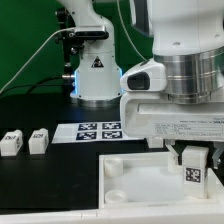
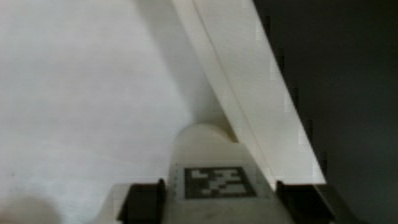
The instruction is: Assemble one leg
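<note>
My gripper (image 1: 190,160) is shut on a leg (image 1: 190,173), a small white square post with a black-and-white tag, held upright over the right part of the large white panel (image 1: 130,178). In the wrist view the leg (image 2: 221,170) sits between my two dark fingers (image 2: 143,204), and its far end reaches the panel (image 2: 89,100) close to the raised rim. I cannot tell whether the end sits in a socket. Two more legs (image 1: 10,143) (image 1: 38,140) lie on the black table at the exterior view's left.
The marker board (image 1: 98,131) lies behind the panel. The arm's white base (image 1: 97,75) stands at the back. A round corner socket (image 1: 113,168) shows at the panel's left corner. Black table (image 2: 347,80) lies past the panel's rim.
</note>
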`<action>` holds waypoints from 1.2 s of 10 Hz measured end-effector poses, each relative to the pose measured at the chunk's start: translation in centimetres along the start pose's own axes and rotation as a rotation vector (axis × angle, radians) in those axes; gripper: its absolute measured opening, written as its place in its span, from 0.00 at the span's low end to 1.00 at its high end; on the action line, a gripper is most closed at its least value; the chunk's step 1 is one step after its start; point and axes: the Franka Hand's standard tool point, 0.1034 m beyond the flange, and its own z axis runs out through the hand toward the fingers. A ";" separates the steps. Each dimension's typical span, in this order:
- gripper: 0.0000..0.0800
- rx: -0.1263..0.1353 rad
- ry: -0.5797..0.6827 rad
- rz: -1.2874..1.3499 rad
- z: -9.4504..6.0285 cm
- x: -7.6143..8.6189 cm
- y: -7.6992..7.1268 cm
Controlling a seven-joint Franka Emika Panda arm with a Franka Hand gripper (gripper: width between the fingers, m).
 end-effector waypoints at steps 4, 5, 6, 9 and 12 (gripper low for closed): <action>0.37 0.037 -0.019 0.503 -0.5 0.7 -0.3; 0.37 0.039 -0.020 0.617 -0.5 0.7 -0.6; 0.37 0.044 -0.020 0.726 -0.5 0.7 -0.8; 0.37 0.080 -0.035 1.132 0.1 0.9 -1.1; 0.37 0.086 -0.032 1.360 0.0 1.0 -1.2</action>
